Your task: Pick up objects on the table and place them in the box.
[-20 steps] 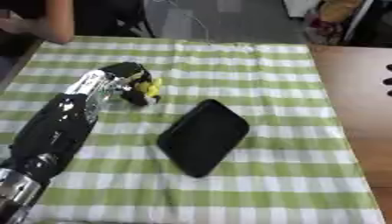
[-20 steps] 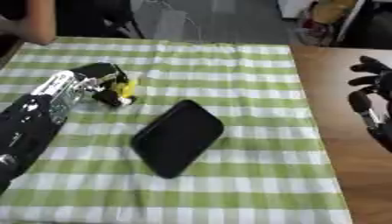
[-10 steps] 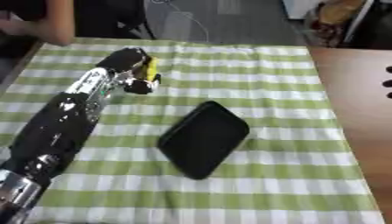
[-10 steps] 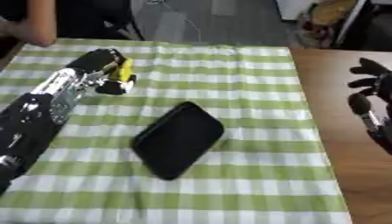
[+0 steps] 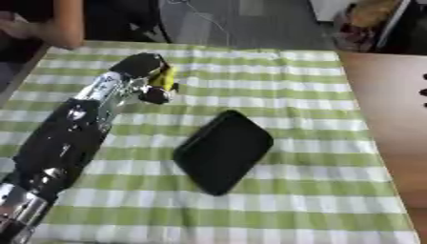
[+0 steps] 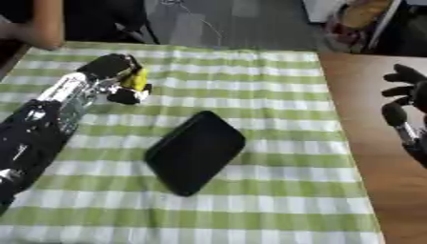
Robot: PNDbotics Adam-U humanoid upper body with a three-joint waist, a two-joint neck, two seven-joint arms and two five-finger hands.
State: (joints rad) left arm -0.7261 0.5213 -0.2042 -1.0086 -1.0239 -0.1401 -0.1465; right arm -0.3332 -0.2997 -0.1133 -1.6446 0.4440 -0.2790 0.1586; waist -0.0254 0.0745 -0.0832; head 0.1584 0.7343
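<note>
Carry step, I'd say: the left hand point(image 5: 143, 71) was curled round a small yellow object point(image 5: 164, 78), lifted above the bench point(image 5: 317, 119). Next it needed a box; none showed, just a black tray point(image 5: 223, 150). Right hand point(image 6: 406, 112) idle, fingers relaxed.

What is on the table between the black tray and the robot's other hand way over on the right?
Nothing: only bare checked cloth and brown tabletop lie between the black tray and the right hand, seen in the right eye view.

Yellow obj point(image 5: 165, 76) mostly hidden in left hand point(image 5: 143, 71); right hand point(image 6: 406, 112) cut by edge.
</note>
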